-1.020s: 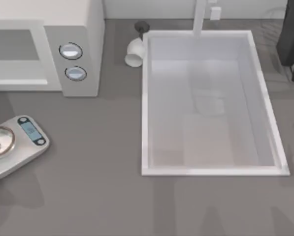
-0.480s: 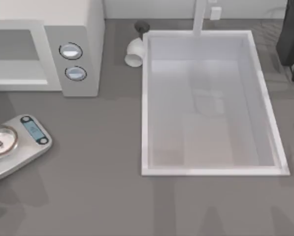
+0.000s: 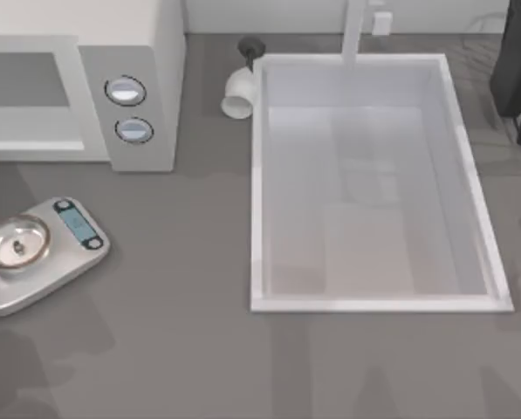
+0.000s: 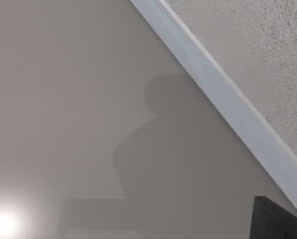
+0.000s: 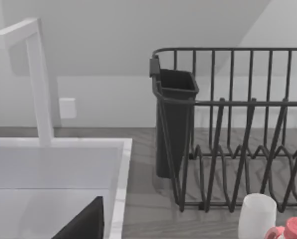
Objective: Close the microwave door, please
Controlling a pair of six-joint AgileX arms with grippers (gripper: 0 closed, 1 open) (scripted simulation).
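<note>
Grey and matte, the bench runs across the whole top view, backed by a pale wall along its far edge. A large white sink is sunk into it and serves as the landmark here. A slim white faucet rises at the sink's far rim. To the left of the sink, at the bench's far left corner, stands the microwave, its two round dials on the side panel nearest the sink. The microwave door stands open, swung out of the top view to the left, and the microwave's open inside shows beside the dial panel. Between the microwave and the sink lies a small white cup on its side, with a dark round object just behind it, too small to make out. Left of the sink and nearer the viewer sits a silver kitchen scale. Right of the sink, a black dish rack with a dark cutlery holder is partly cut off; a white mug stands in front of it. The left wrist view looks down on the grey bench top with its pale edge and a soft shadow. Only a dark edge of each tool can be seen, so whether either is spread or pressed together cannot be told.
</note>
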